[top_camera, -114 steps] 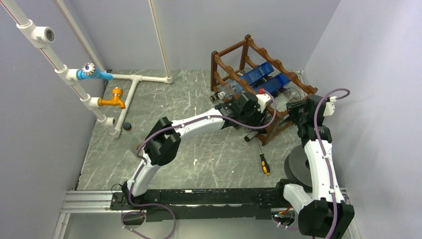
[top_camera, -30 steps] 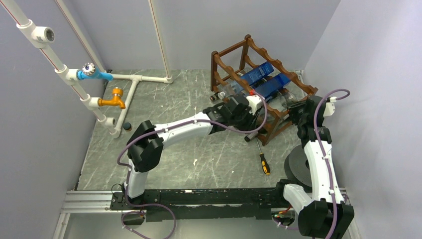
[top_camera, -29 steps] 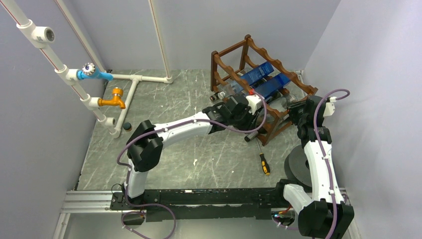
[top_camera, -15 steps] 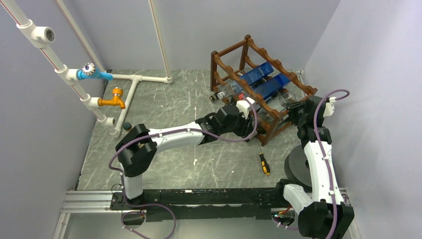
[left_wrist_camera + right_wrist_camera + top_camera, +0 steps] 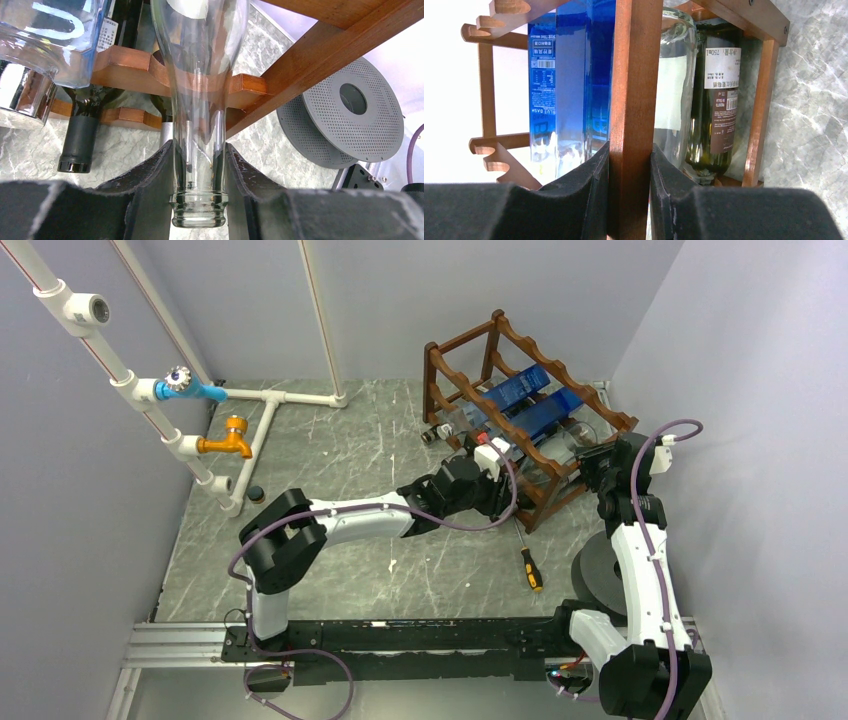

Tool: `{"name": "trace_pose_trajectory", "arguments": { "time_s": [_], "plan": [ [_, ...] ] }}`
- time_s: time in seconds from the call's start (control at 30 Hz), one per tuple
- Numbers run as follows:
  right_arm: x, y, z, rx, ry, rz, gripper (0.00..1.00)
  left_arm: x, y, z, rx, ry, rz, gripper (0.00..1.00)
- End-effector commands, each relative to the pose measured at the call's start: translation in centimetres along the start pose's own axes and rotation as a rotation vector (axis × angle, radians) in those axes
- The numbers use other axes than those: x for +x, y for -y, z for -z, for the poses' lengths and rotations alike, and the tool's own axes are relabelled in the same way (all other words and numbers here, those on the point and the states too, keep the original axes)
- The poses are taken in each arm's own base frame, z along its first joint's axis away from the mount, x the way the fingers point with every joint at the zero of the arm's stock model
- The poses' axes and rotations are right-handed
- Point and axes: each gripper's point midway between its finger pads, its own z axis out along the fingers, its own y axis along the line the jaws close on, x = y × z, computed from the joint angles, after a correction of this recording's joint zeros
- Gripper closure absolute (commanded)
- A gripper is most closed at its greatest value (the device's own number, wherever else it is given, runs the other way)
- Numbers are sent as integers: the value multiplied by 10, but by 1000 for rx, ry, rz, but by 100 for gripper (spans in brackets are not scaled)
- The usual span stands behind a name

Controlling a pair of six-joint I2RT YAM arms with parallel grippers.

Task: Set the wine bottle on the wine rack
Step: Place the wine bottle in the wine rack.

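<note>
A clear glass wine bottle [image 5: 198,75] lies neck-out in the wine rack [image 5: 320,55], a reddish-brown wooden frame with wavy rails [image 5: 545,358]. Its shoulder rests in a scallop of the lower front rail. My left gripper [image 5: 198,170] is shut on the bottle's neck just behind the lip, at the rack's near-left side [image 5: 490,480]. My right gripper [image 5: 629,170] is shut on the level top bar of the rack [image 5: 634,90], at the rack's right end [image 5: 600,455].
Blue bottles [image 5: 530,400] and a dark labelled bottle [image 5: 716,100] lie in the rack. Another dark bottle neck [image 5: 80,140] pokes out below. A screwdriver [image 5: 530,568] and a grey spool [image 5: 598,575] lie near the right arm. White pipes with taps [image 5: 235,435] stand at the left.
My left gripper has shifted only slightly at the rack and has closed further, onto the bottle neck. The right arm has not moved.
</note>
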Motion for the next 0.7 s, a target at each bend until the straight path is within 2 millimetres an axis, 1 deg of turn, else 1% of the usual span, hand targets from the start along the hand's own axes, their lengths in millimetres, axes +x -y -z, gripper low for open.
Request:
{"name": "trace_pose_trajectory", "arguments": {
  "time_s": [0.0, 0.07, 0.23, 0.37, 0.47, 0.57, 0.67],
  "plan": [
    [25, -52, 23, -231, -149, 47, 100, 15, -11, -13, -11, 5, -13, 100],
    [25, -52, 22, -232, -150, 49, 100, 24, -14, -12, -14, -9, -4, 100],
    [26, -52, 20, -232, -154, 45, 100, 36, -20, -7, -32, -24, -5, 100],
    [26, -52, 19, -229, -155, 47, 100, 49, -24, -2, -36, -44, 7, 100],
    [26, -52, 19, -230, -153, 47, 100, 51, -23, -4, -28, -51, 5, 100],
    [25, -51, 19, -224, -153, 52, 100, 59, -25, -7, -28, -63, 18, 100],
    [24, -52, 20, -226, -146, 51, 100, 67, -27, -5, -33, -73, 33, 100]
  ]
}}
